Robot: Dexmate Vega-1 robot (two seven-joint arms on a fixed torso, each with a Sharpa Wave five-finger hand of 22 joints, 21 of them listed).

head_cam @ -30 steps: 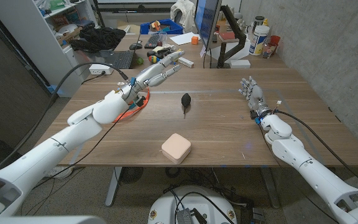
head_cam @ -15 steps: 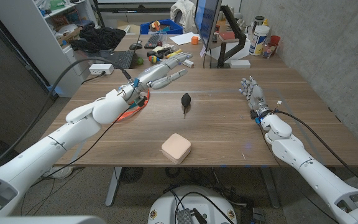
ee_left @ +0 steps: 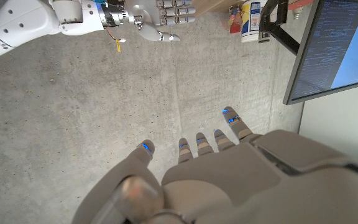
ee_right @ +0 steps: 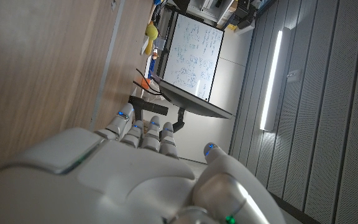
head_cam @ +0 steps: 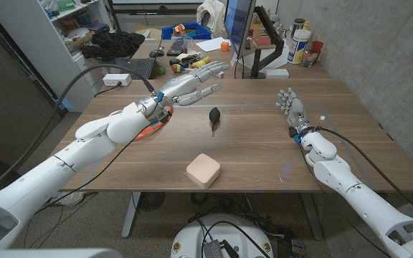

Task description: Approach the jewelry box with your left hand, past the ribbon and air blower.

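Observation:
The jewelry box (head_cam: pixel 203 170), a pale pink rounded square, lies near the table's front edge at the middle. Behind it the black air blower (head_cam: pixel 214 117) rests on the wood. An orange ribbon (head_cam: pixel 154 122) peeks out beneath my left wrist. My left hand (head_cam: pixel 193 84) hovers open over the back left of the table, fingers spread and reaching to the right, farther back than the blower and well away from the box. Seen from the left wrist, that hand (ee_left: pixel 229 168) holds nothing. My right hand (head_cam: pixel 290 106) stands open at the right side, fingers forward; it also shows as the right hand (ee_left: pixel 160 12).
Behind the table (head_cam: pixel 264 154) stand a monitor (head_cam: pixel 238 25), a laptop (head_cam: pixel 131 68), bottles (head_cam: pixel 300 43) and small clutter. A concrete wall (head_cam: pixel 378 43) runs along the right. Cables trail from both wrists.
My left hand has swung a little to the right and is still open. The right hand, box and blower have stayed put.

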